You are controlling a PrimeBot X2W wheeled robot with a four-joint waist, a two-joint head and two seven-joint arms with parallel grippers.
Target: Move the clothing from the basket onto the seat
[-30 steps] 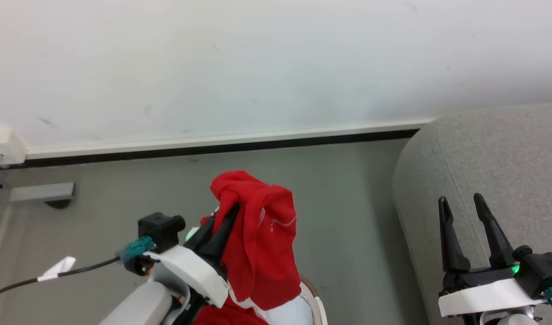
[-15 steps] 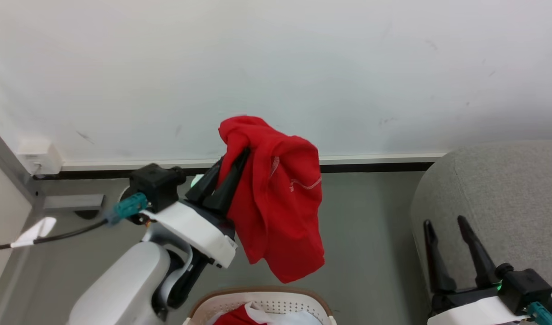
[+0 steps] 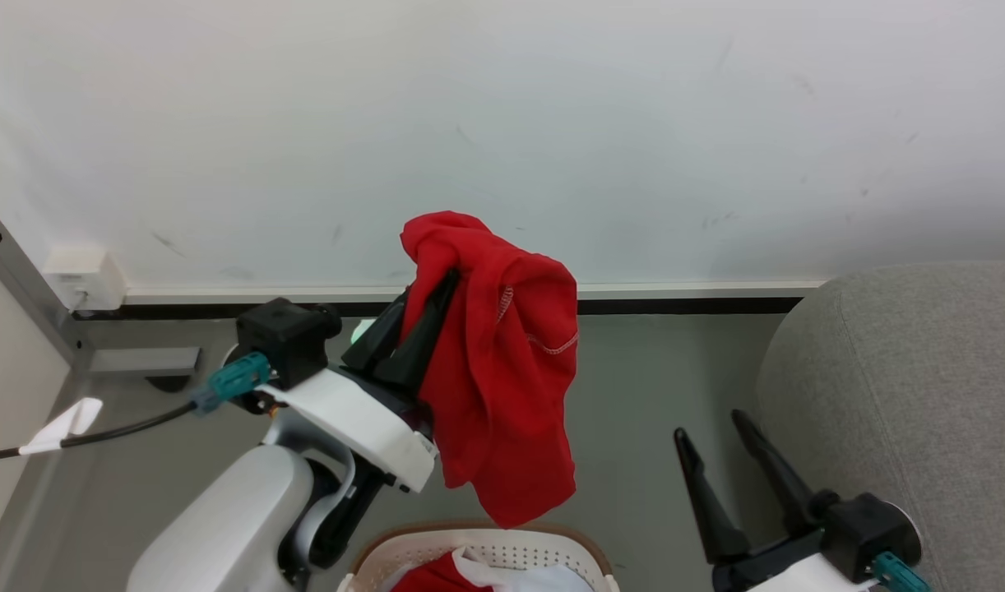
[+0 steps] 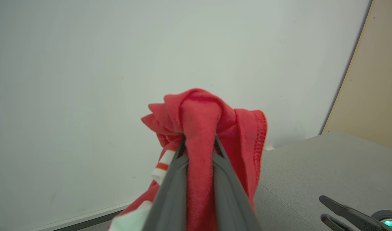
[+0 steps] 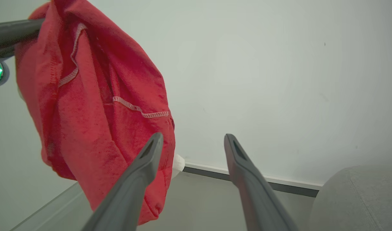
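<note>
A red garment (image 3: 502,370) is hanging above the basket (image 3: 478,536), clamped between the fingers (image 3: 424,337) of the left gripper (image 3: 428,288). More red clothing (image 3: 424,577) is lying in the basket. The right gripper (image 3: 708,423) is holding its fingers wide apart and empty beside the seat (image 3: 905,386).

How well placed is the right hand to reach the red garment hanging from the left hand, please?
Probably yes: the right hand is open and empty, and nothing stands between it and the red garment dangling from the left hand above the basket.
</note>
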